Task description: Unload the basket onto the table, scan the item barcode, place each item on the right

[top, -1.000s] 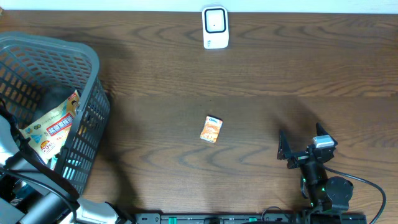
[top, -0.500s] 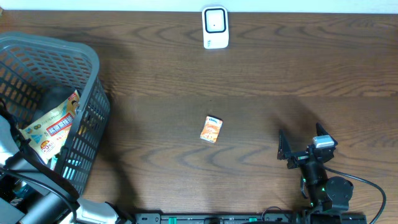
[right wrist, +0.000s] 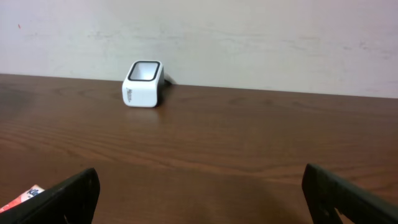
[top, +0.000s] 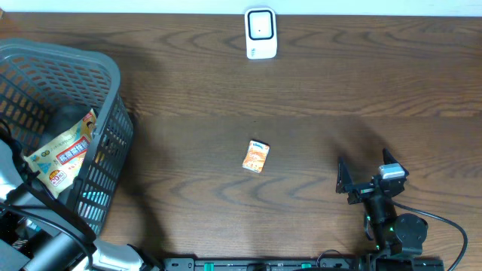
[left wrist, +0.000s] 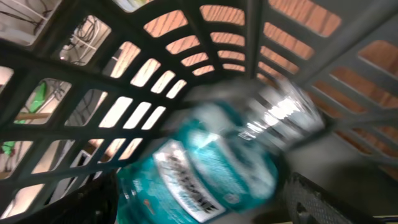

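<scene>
A teal bottle [left wrist: 205, 174] with a white label lies blurred inside the grey mesh basket [top: 105, 83]. My left gripper [left wrist: 199, 208] is down in the basket and open, and the bottle sits between its fingers, with a gap to the right finger [left wrist: 317, 202]. A small orange box [top: 256, 156] lies on the table's middle. The white scanner [top: 260, 33] stands at the far edge, also the scanner [right wrist: 143, 84] in the right wrist view. My right gripper [top: 365, 175] rests at the near right, open and holding nothing.
A yellow snack packet [top: 64, 154] leans inside the basket, which fills the left end of the wooden table [top: 316, 98]. The left arm [top: 34, 226] reaches into the basket from the near left corner. A pale wall [right wrist: 249, 37] rises behind the scanner.
The overhead view is almost unchanged: box, scanner and right arm stay put. Only the teal glimpse through the basket's near wall has shifted slightly.
</scene>
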`<state>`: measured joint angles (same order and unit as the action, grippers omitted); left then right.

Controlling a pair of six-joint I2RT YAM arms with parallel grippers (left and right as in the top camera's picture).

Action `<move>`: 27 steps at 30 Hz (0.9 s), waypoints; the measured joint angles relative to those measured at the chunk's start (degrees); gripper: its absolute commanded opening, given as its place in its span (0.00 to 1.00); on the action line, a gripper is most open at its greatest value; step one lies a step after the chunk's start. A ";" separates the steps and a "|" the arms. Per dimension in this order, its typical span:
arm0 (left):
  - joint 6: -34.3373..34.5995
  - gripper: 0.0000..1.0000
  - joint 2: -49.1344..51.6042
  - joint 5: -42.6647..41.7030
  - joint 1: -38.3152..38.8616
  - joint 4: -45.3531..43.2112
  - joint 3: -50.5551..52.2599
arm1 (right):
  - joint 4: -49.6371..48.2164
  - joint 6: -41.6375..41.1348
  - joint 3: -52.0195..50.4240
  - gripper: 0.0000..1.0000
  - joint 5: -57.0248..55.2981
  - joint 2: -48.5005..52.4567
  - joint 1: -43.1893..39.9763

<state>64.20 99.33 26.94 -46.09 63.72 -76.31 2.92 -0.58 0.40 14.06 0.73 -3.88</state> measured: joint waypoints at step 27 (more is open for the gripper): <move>-21.86 0.98 -1.36 -3.21 -1.18 -22.45 17.18 | 0.02 0.00 0.00 0.99 0.02 0.00 0.00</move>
<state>42.35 97.97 23.73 -47.27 41.28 -59.13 2.94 -0.58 0.40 14.09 0.73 -3.88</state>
